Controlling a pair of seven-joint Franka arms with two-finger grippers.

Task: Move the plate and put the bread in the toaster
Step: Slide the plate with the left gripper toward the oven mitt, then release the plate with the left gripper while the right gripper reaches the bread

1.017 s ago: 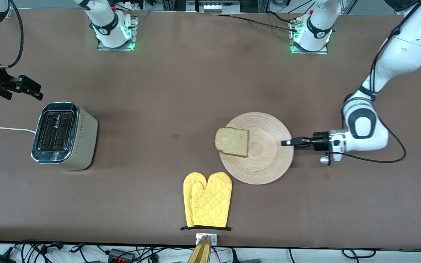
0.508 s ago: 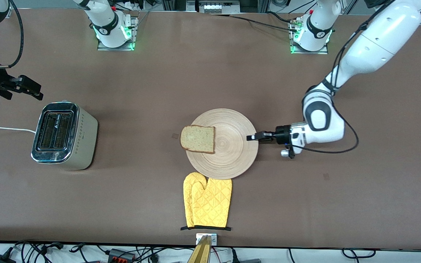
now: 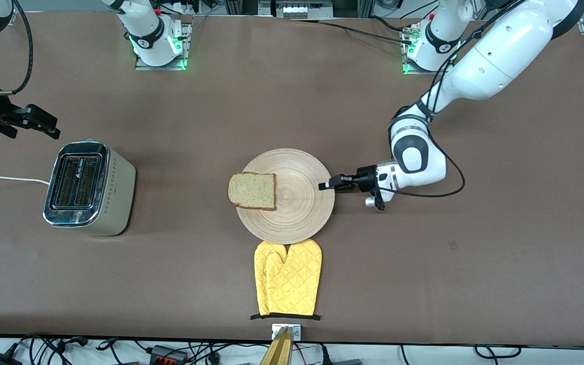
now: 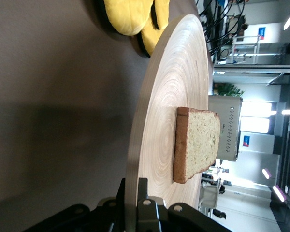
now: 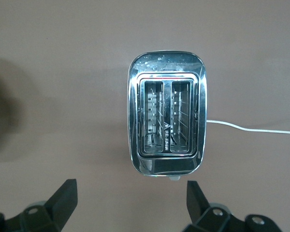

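- The left end effector (image 3: 326, 184) is clenched on the rim of the plate (image 3: 297, 213), at the edge toward the left arm's end of the counter (image 3: 292, 101).
- The right end effector (image 5: 130, 198) hangs spread wide, holding nothing, above the toaster (image 3: 89, 188) at the right arm's end; that arm waits.
- The counter is brown and matte.
- One plate is held above mid-counter with one bread slice (image 3: 252, 190) on its toaster-side edge.
- One toaster with two slots.
- Two yellow oven mitts (image 3: 288, 278) lie overlapped, nearer the camera, below the plate's edge.
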